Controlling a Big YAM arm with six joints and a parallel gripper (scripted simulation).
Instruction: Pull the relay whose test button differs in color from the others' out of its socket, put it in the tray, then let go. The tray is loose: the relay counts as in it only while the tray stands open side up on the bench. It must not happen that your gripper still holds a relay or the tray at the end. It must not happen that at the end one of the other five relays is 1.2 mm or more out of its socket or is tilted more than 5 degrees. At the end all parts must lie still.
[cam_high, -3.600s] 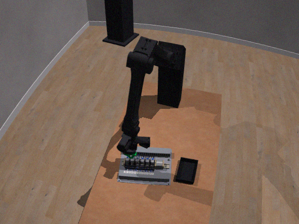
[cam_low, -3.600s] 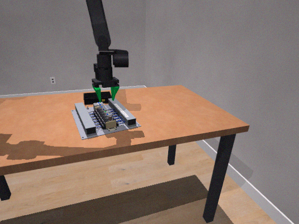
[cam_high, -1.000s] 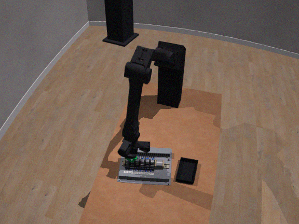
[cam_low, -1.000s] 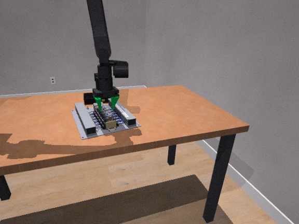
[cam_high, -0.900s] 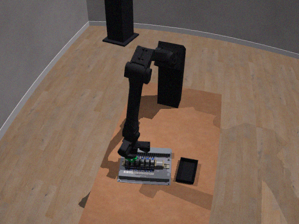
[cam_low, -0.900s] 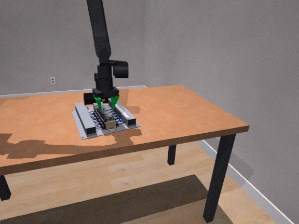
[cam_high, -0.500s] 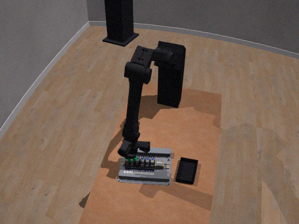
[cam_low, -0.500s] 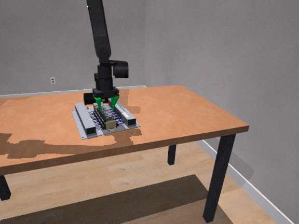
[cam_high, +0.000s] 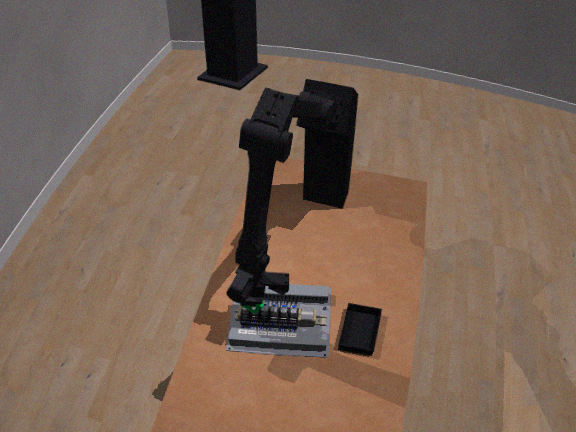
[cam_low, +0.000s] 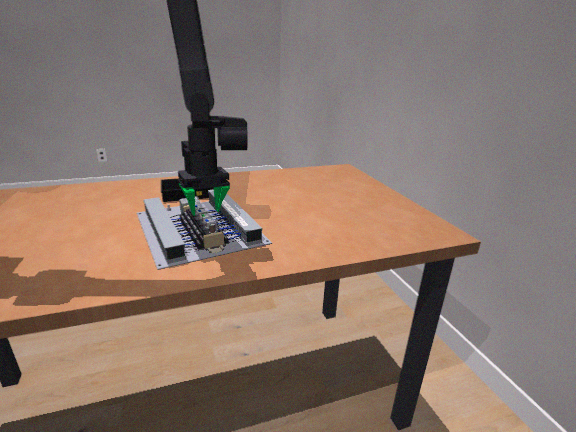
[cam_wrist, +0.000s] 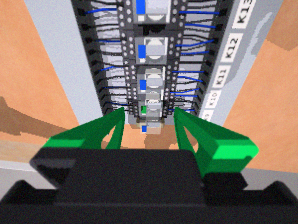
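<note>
The end effector (cam_high: 256, 307) (cam_low: 206, 212) (cam_wrist: 149, 111) points down over the relay row, its green fingers parted on either side of it and grasping nothing. Between them in the wrist view, the relay with the green button (cam_wrist: 144, 109) sits in the row near the K10 label (cam_wrist: 213, 98); the neighbouring relays show blue buttons. The board (cam_high: 280, 352) (cam_low: 148, 239) (cam_wrist: 55, 45) lies on the desk (cam_high: 320, 250) (cam_low: 320, 210) (cam_wrist: 25, 105). Beside it, well apart from the end effector, the black tray (cam_high: 359, 330) (cam_low: 170, 190) stands open side up.

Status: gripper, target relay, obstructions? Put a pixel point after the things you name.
Gripper (cam_high: 255, 306) (cam_low: 206, 212) (cam_wrist: 149, 111) open, holding nothing. Green-button relay (cam_wrist: 153, 109) in row, not in tray (cam_high: 360, 330). Blue-button relays (cam_wrist: 155, 79) crowd it.
</note>
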